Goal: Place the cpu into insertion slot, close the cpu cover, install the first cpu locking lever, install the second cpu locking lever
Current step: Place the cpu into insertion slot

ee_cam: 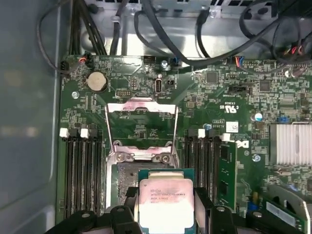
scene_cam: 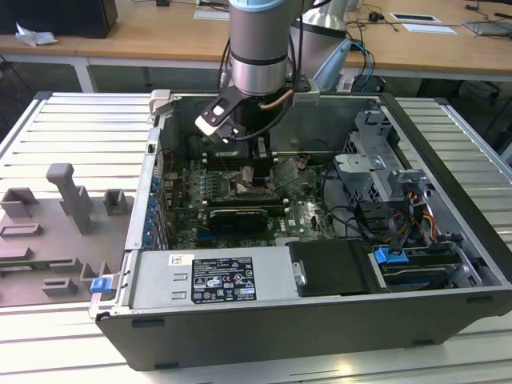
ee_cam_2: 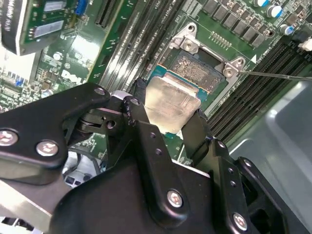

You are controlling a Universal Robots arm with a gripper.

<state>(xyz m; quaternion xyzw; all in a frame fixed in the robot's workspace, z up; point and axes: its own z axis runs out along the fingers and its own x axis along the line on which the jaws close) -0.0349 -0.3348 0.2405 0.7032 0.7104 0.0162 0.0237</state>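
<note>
My gripper (ee_cam_2: 165, 114) is shut on the cpu (ee_cam_2: 170, 102), a flat silvery square chip on a green carrier, clamped between two black fingers (ee_cam_2: 139, 122). The first wrist view shows the cpu (ee_cam: 165, 202) hanging just short of the insertion slot (ee_cam: 127, 170), overlapping its near edge. In the second wrist view the insertion slot (ee_cam_2: 197, 68) is a dark square with a silvery rim, lying bare. The cpu cover (ee_cam: 141, 107), a silvery frame with a square cut-out, is flipped open beyond the slot. In the exterior view the gripper (scene_cam: 250, 170) reaches down into the open computer case.
Black memory slots (ee_cam: 83, 170) flank the socket on both sides. A thin metal rod (ee_cam_2: 273, 75) juts out beside the socket. A graphics card (scene_cam: 236, 216), cables (ee_cam: 161, 34), a drive cage (scene_cam: 376, 172) and a power supply (scene_cam: 216, 276) crowd the case. A grey fixture (scene_cam: 72, 200) lies at the exterior view's left.
</note>
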